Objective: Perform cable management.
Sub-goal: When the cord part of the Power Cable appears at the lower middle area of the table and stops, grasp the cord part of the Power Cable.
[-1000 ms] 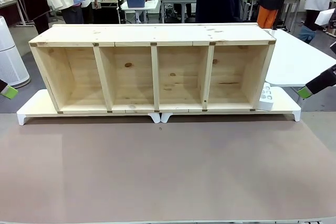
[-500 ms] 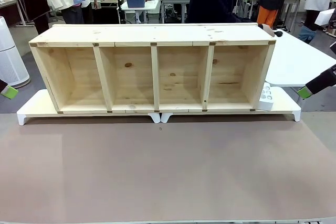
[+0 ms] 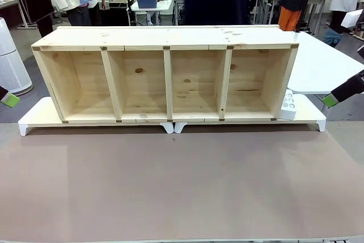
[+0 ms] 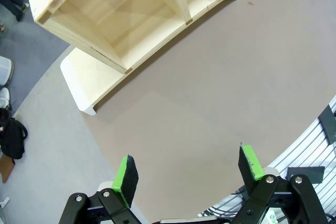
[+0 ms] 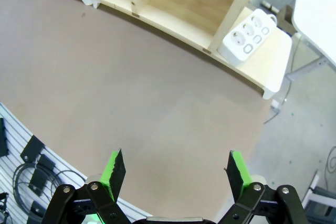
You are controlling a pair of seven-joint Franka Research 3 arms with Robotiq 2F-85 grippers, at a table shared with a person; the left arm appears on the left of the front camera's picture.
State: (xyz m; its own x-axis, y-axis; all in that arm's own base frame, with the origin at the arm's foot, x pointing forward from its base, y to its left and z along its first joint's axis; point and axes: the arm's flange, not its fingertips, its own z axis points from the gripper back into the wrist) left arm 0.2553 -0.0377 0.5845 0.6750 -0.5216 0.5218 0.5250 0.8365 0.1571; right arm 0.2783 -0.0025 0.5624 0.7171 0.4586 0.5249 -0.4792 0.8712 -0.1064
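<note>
Left claw (image 4: 188, 169) and right claw (image 5: 175, 167) both spread wide, empty, parked off brown counter (image 3: 182, 186) sides, likely waiting. White multi-socket power strip (image 5: 245, 40) at end of pale four-bay wooden shelf (image 3: 165, 78). Thin black cable is on white slatted surface beside brown counter.
</note>
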